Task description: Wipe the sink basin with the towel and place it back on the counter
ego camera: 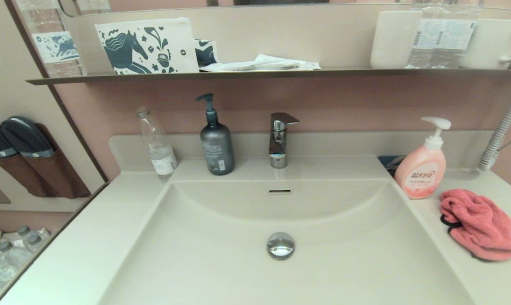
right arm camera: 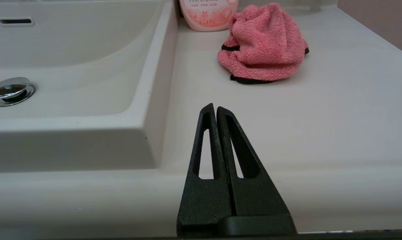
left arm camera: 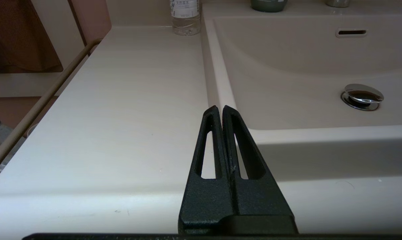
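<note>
The coral-pink towel point(ego camera: 480, 226) lies bunched on the counter point(ego camera: 471, 271) to the right of the sink basin point(ego camera: 221, 262), next to the pink soap bottle. The basin has a chrome drain plug point(ego camera: 281, 245) and a slot overflow point(ego camera: 279, 191). Neither arm shows in the head view. In the right wrist view, my right gripper point(right arm camera: 214, 107) is shut and empty over the counter's front right part, short of the towel point(right arm camera: 262, 45). My left gripper point(left arm camera: 220, 108) is shut and empty over the counter point(left arm camera: 121, 110) at the basin's front left corner.
A pink pump soap bottle point(ego camera: 420, 169) stands right behind the towel. A grey pump bottle point(ego camera: 216, 142), a clear bottle point(ego camera: 156, 142) and the chrome faucet point(ego camera: 279, 137) line the back rim. A dark wall shelf point(ego camera: 259, 74) holds cups and a pouch above.
</note>
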